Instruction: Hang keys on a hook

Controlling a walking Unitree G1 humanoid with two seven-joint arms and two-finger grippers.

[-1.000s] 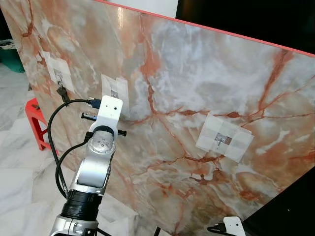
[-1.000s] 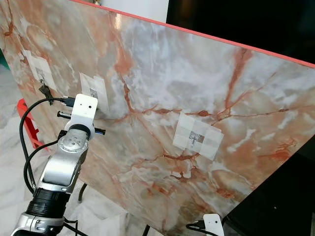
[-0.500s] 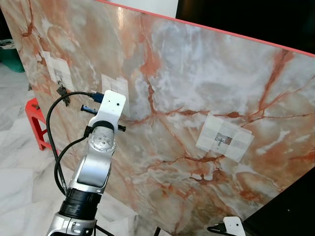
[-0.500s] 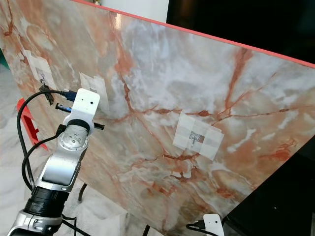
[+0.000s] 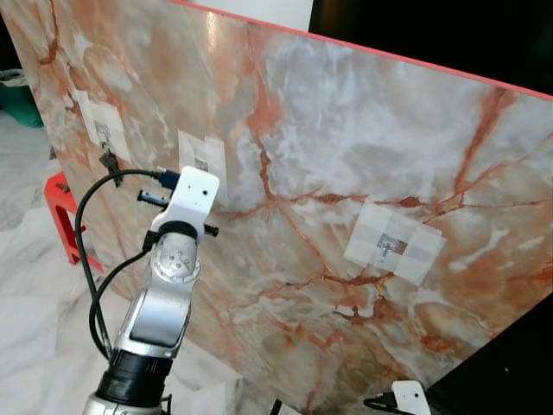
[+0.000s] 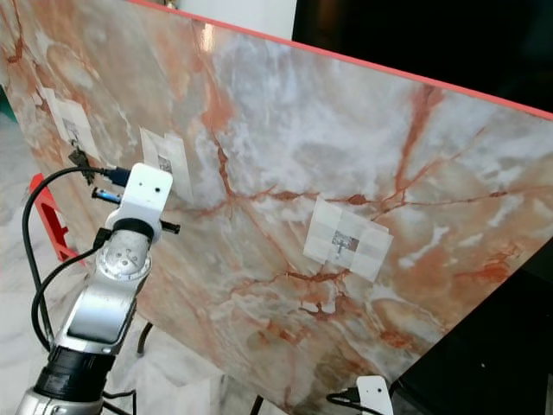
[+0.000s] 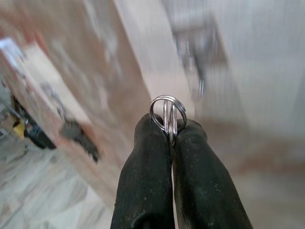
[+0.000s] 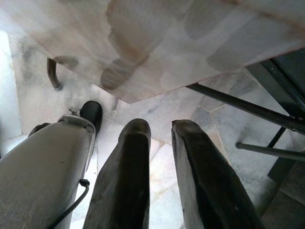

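Before the middle hook (image 5: 201, 162), left gripper (image 7: 167, 125) pinching the key ring (image 7: 167, 112) has risen slightly, not yet hooked; right gripper (image 8: 159, 125) idles, fingers apart

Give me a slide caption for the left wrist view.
Left gripper pinching a metal key ring, nearing a blurred hook on the marble board.
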